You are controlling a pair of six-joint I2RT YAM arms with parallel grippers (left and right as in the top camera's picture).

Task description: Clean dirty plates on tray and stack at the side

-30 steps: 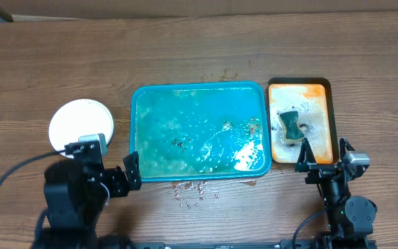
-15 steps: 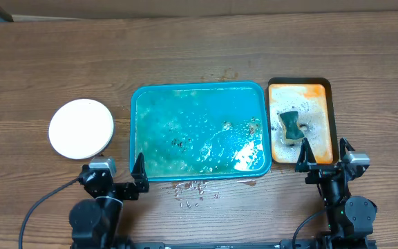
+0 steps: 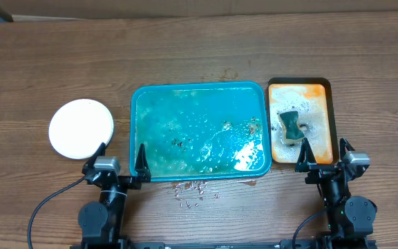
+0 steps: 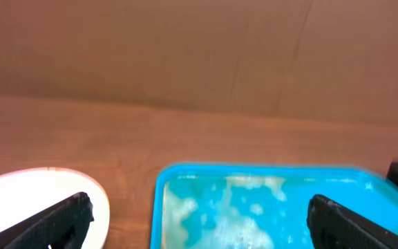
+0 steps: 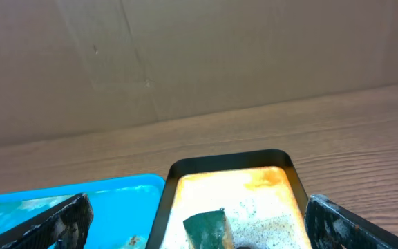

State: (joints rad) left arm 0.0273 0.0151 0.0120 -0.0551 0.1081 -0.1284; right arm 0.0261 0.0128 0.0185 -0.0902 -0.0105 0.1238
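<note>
My left fingers (image 3: 142, 158) are spread wide, holding nothing, raised well above the worktop (image 3: 199, 55) between the plates (image 3: 81, 128) and the tray (image 3: 199, 86). My right fingers (image 3: 302, 155) are spread too, before the orange tray (image 3: 300, 81). A careless swing could knock the plates or catch the wet tray's rim — both are near. From above only one white disc shows, so how many plates are stacked I cannot tell — the wrist view cuts them off.

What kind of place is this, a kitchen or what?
Probably a robot test bench staged for dishwashing, not a real kitchen: a bare wooden table against a cardboard wall, a soapy teal tray, and a sponge in a foamy orange tray.
</note>
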